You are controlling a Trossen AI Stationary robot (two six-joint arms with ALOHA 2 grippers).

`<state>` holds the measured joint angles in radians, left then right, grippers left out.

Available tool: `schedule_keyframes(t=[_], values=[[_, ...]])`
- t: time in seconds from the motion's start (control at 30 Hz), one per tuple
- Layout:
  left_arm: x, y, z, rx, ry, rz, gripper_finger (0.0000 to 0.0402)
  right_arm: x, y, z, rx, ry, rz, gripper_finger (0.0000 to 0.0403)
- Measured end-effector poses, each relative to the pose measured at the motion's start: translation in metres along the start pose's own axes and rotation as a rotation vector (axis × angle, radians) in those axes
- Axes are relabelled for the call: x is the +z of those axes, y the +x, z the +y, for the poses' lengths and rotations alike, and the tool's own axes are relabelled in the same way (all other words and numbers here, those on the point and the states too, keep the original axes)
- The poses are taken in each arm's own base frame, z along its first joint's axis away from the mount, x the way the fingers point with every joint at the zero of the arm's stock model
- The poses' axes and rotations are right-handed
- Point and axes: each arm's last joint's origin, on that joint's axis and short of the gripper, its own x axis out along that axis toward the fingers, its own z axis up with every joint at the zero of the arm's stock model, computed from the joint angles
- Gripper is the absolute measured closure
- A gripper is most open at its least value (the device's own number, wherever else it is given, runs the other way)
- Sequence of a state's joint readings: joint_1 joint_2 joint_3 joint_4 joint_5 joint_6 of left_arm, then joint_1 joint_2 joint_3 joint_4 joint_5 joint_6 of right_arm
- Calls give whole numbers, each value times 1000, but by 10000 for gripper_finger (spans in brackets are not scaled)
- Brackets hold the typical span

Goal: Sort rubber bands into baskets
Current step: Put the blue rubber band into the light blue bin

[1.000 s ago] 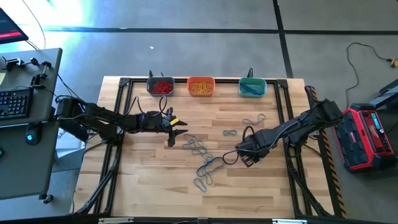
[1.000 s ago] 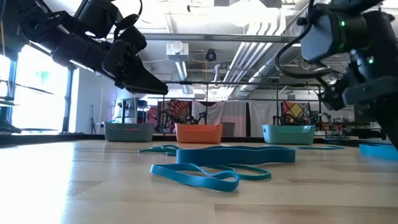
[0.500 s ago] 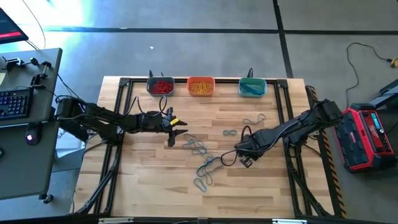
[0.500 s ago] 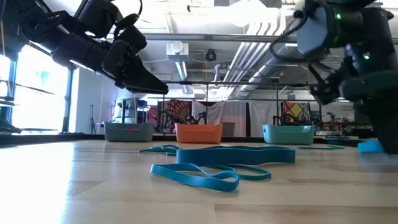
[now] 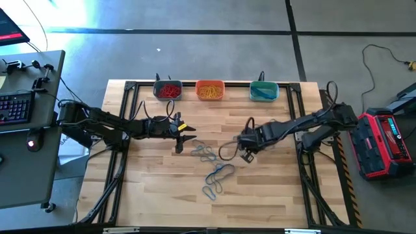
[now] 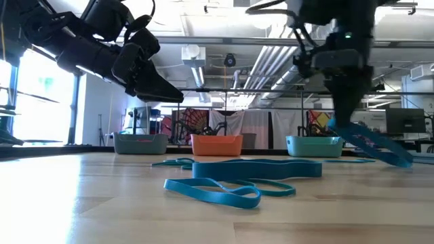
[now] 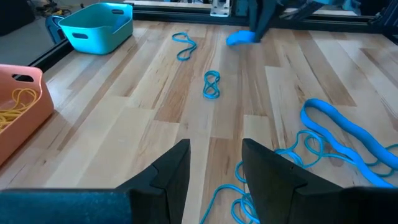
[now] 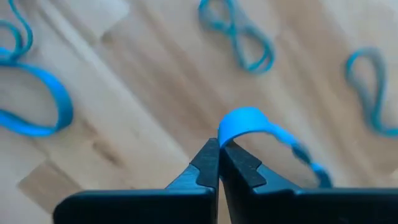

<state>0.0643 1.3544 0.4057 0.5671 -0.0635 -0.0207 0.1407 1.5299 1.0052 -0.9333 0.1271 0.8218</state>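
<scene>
Right wrist view shows my right gripper (image 8: 219, 151) with its fingers pressed together on a blue rubber band (image 8: 249, 121), a loop of it bulging out past the tips. A second ago that gripper was lower on the table just right of the blue pile; it has since shut and carried up toward the table's middle (image 5: 246, 144), and from table height the blue rubber band hangs off it clear of the wood (image 6: 369, 142). I judge the pick has succeeded, so the next leg is the carry to the teal-green basket (image 5: 264, 91), which already holds blue. My left gripper (image 5: 182, 136) has not moved; it hangs above the table left of the pile with fingers spread and nothing between them. Counting: three baskets along the far edge, the grey-blue basket (image 5: 168, 90) with red bands, the orange basket (image 5: 210, 90) with yellow, and the teal-green one. Loose on the table I see only blue bands: two lone ones (image 5: 240, 138) (image 5: 265, 125) and a tangled pile (image 5: 211, 166) I cannot count exactly.
</scene>
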Motion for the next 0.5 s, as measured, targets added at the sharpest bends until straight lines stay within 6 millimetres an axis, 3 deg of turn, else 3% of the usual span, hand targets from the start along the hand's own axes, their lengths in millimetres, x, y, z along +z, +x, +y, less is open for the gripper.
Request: schedule_keyframes(t=[0.5], values=[[0,0,0,1,-2,3,264,55,3,-66,-73,12,-25,403]])
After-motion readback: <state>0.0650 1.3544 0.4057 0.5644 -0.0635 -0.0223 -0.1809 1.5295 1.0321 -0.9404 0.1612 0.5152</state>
